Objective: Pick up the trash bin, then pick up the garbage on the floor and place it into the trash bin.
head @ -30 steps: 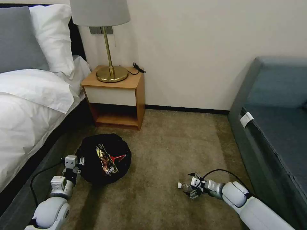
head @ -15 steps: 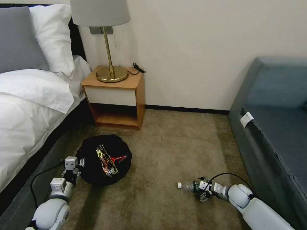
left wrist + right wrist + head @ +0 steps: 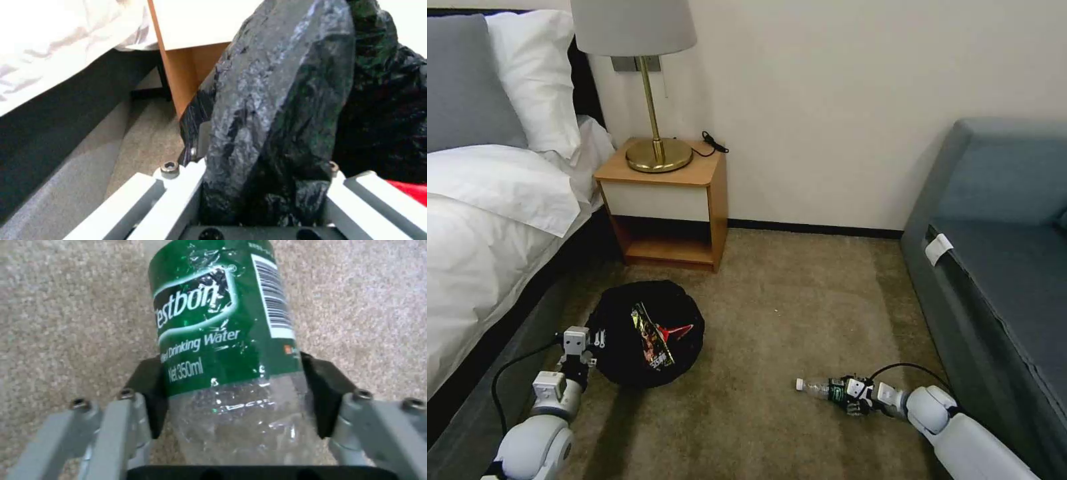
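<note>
Plastic bottle (image 3: 222, 350) lies on carpet (image 3: 774, 320), the right gripper (image 3: 848, 397) closing around it. Left gripper (image 3: 590, 347) seems clamped on the bin (image 3: 620, 320) rim.

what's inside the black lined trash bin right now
Inside the round bin lined with crinkly black plastic, a yellow-brown snack wrapper and a red piece lie on top. The dark bag folds cover anything beneath. The left gripper grips its rim.
</note>
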{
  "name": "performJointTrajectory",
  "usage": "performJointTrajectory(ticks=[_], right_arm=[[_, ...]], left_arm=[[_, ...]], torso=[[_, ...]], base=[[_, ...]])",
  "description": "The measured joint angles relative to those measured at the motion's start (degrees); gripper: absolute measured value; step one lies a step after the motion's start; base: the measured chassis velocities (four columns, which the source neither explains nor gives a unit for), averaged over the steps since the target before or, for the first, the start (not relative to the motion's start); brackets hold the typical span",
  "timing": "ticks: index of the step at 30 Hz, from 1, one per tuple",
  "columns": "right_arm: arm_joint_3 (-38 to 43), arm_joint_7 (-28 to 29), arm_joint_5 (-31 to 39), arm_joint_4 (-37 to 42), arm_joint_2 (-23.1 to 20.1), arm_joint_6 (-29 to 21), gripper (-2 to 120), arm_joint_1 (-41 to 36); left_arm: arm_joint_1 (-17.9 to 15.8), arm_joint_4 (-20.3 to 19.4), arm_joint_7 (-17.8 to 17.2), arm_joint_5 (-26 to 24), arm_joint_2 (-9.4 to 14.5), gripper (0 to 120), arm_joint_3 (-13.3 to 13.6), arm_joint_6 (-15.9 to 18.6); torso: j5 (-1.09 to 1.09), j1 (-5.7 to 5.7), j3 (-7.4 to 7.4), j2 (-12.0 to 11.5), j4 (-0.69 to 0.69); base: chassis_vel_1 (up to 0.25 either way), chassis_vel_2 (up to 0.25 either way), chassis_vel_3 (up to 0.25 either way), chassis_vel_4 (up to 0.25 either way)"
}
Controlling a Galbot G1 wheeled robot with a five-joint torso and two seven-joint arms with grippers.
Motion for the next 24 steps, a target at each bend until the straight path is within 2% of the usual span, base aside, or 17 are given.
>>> performJointTrajectory(ticks=[6,9,12,16,23,24], right_arm=[[0.13,-0.31,-0.11,-0.11,0.09,0.21,47,-0.04],[0.41,-0.37,-0.22,-0.17,0.10,0.37,37,-0.14],[0.47,-0.43,-0.25,-0.19,0.11,0.48,31,-0.18],[0.63,-0.48,-0.26,-0.18,0.23,0.72,27,-0.16],[1.37,-0.35,0.23,0.68,0.47,0.63,27,0.01],[1.49,-0.31,0.50,1.13,0.54,0.62,27,0.09]], left_arm=[[-0.04,0.12,0.01,0.04,-0.05,4,0.00,-0.01],[-0.08,0.21,0.03,0.06,-0.08,4,0.01,-0.05],[-0.08,0.23,0.04,0.06,-0.08,4,0.01,-0.07],[-0.09,0.22,0.04,0.04,-0.04,4,-0.01,-0.08],[-0.14,0.12,0.07,0.00,0.01,4,-0.05,-0.08],[-0.16,0.10,0.06,0.00,0.01,4,-0.07,-0.08]], torso=[[0.01,0.00,0.00,0.00,0.00],[0.05,0.00,0.01,-0.01,0.06],[0.03,0.00,0.01,-0.02,0.04],[0.05,0.00,0.01,-0.02,0.02],[0.06,0.00,0.02,-0.03,0.02],[0.00,0.00,0.02,-0.03,0.02]], base=[[0.000,0.000,0.000,0.000],[0.000,0.000,0.000,0.000],[0.000,0.000,0.000,0.000],[0.000,0.000,0.000,0.000],[0.000,0.000,0.000,0.000],[0.000,0.000,0.000,0.000]])
